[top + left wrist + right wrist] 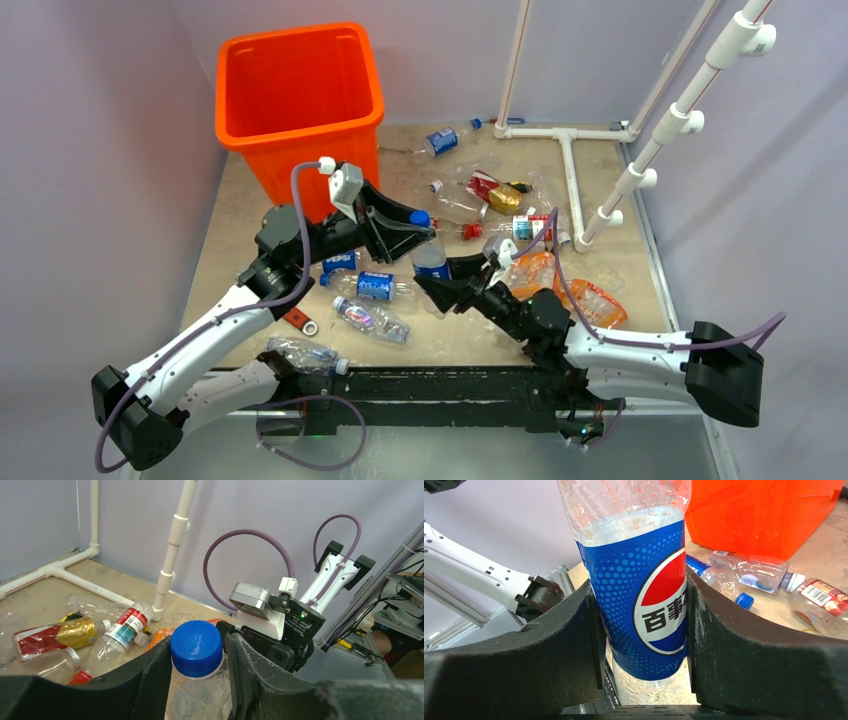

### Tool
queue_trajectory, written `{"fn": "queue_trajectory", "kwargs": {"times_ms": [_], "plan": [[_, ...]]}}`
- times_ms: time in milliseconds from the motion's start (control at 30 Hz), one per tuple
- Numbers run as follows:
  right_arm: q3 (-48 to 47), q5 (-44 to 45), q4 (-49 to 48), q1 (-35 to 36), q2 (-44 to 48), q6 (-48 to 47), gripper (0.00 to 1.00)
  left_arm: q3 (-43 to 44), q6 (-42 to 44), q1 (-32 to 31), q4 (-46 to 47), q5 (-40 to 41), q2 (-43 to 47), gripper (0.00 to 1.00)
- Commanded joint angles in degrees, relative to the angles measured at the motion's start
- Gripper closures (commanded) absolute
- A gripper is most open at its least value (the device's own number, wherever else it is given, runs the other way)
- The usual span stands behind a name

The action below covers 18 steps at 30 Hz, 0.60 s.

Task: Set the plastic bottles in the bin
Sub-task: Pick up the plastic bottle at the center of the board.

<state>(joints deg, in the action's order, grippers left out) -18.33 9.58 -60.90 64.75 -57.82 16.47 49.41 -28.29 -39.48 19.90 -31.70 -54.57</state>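
Note:
A clear Pepsi bottle with a blue cap is held upright above the table by the right arm. My left gripper is part open around its neck just under the cap, and both fingers flank the bottle in the left wrist view. My right gripper is shut on the blue-labelled body, lower down. The orange bin stands at the back left, just beyond the left gripper. More plastic bottles lie on the table: a Pepsi one, a clear one, another near the front edge.
Crushed bottles and a gold-and-red can lie at centre right, and orange-tinted bottles lie under the right arm. A white pipe frame stands at the back right. A red-handled tool lies by the left arm.

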Motion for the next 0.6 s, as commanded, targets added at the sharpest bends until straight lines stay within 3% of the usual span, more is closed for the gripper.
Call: {"fn": "queue_trajectory", "kwargs": {"times_ms": [0, 233, 300, 433, 533, 567], "plan": [[-1.1, 1.5, -1.9, 0.8, -0.4, -2.5, 1.0, 1.1, -1.5, -0.1, 3.4, -1.9, 0.2, 0.57], [-0.1, 2.5, -2.3, 1.3, -0.9, -3.9, 1.0, 0.7, -2.4, -0.1, 4.8, -3.0, 0.1, 0.56], [0.1, 2.7, -2.6, 1.3, -0.9, -3.9, 1.0, 0.6, -2.5, -0.2, 4.7, -3.3, -0.2, 0.64], [0.0, 2.7, -2.5, 1.3, -0.7, -3.6, 1.0, 0.4, -2.4, -0.2, 4.7, -3.9, -0.5, 0.97], [-0.3, 2.9, -1.6, 1.3, 0.4, -2.5, 0.99, -0.2, -2.2, -0.2, 4.7, -3.6, 0.0, 1.0], [-1.0, 2.6, 0.1, 1.3, 1.0, -1.8, 0.85, -0.4, -2.2, -0.2, 4.8, -3.0, 0.4, 1.0]]}}
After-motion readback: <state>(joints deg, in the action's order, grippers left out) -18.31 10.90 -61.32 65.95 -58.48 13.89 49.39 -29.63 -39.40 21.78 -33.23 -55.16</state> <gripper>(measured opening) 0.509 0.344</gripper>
